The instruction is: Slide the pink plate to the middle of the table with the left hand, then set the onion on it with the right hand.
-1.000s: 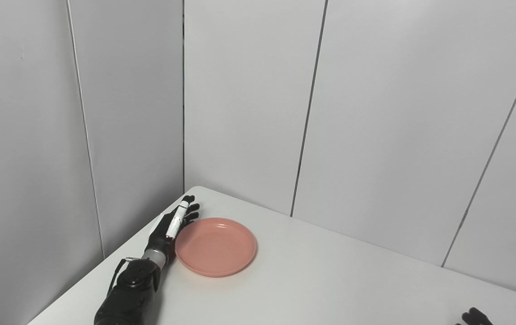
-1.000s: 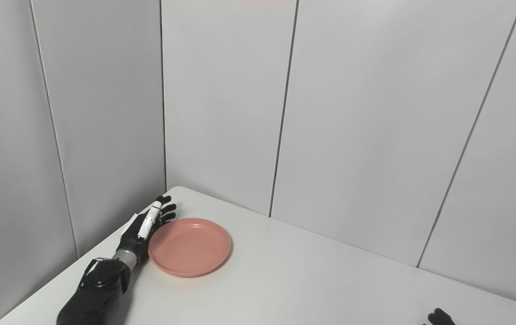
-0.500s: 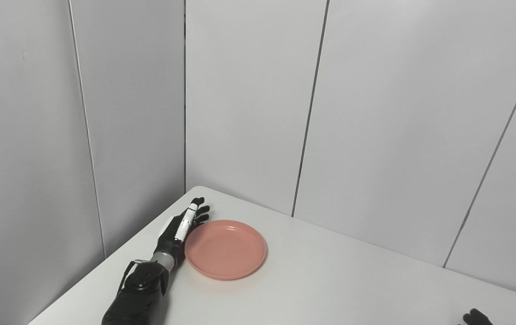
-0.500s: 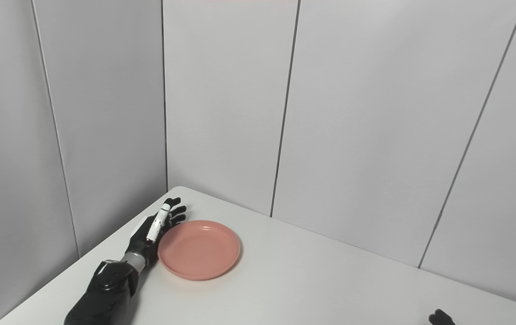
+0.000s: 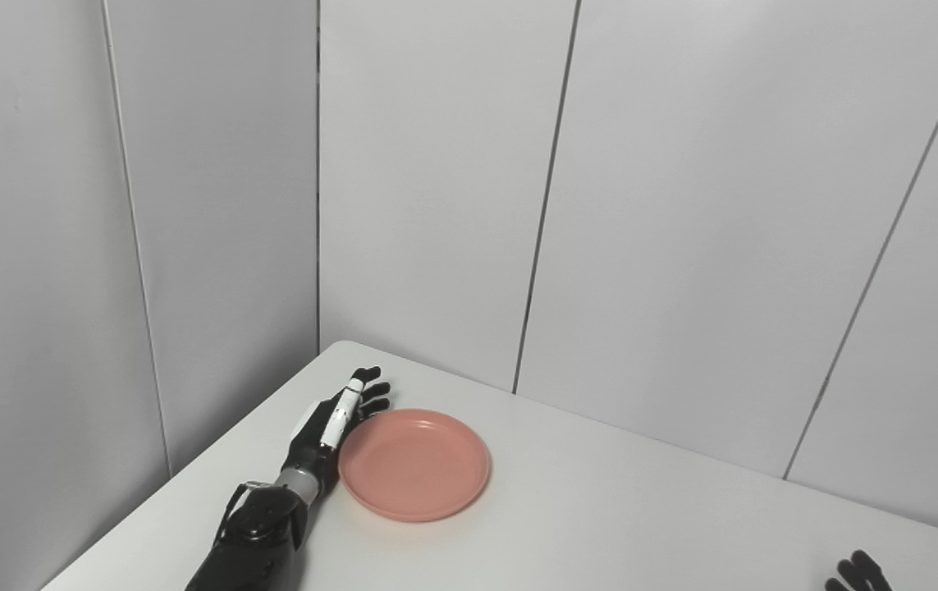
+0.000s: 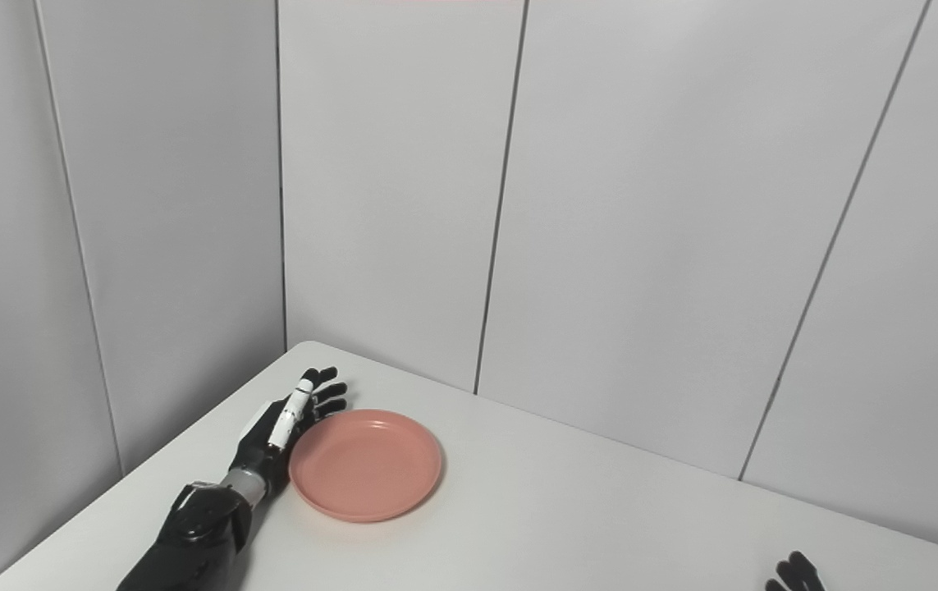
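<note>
- Two steps remain unfinished: the round pink plastic plate [image 5: 414, 465] sits far left on the white table [image 5: 600, 525].
- The black left hand [image 5: 329, 427], fingers spread flat, presses its left rim, holding nothing.
- The right hand [image 5: 856, 573] is barely visible; grip unclear, onion unseen.

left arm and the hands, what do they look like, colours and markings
The left hand is black with one white finger bearing small dark marks. A silver-grey band rings the wrist, and a thin cable loops over the glossy black forearm shell below it. Of the right hand, only black fingertips show at the bottom edge.
</note>
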